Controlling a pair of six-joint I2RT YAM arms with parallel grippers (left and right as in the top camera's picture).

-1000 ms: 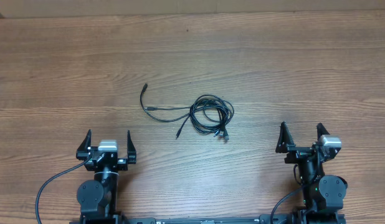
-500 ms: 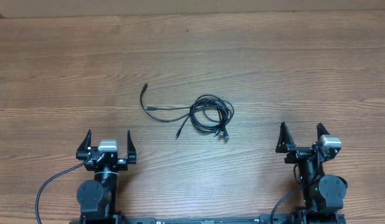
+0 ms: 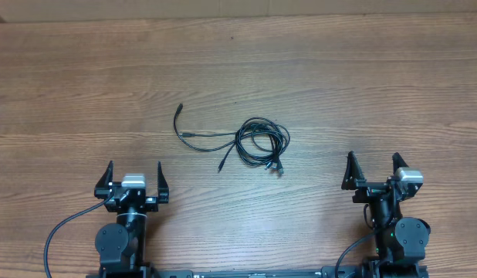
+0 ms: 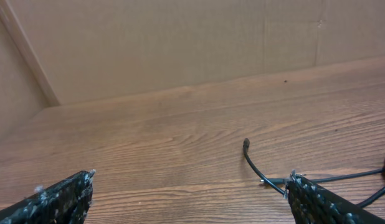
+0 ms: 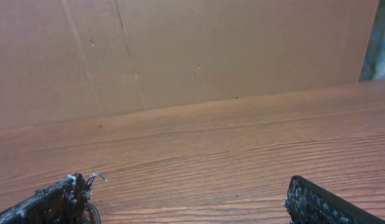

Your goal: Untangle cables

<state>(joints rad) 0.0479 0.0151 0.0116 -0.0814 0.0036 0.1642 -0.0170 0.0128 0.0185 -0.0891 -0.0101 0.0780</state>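
Along the bottom edge of the overhead frame, the left gripper (image 3: 135, 167) and right gripper (image 3: 372, 157) are sitting parked, fingers spread wide, grasping nothing, probably ready to begin; above them, mid-frame on the table (image 3: 339, 77), the cables (image 3: 254, 143) are lying in a tangled loop, between both grippers, well apart from either, one tail trailing upper left.

Overhead: cables (image 3: 258, 143) too thin to count; plugs too small to tell apart. L wrist view: cords run off the right edge & slip behind a fingertip (image 4: 323, 205). R wrist view: cords can't be made out.
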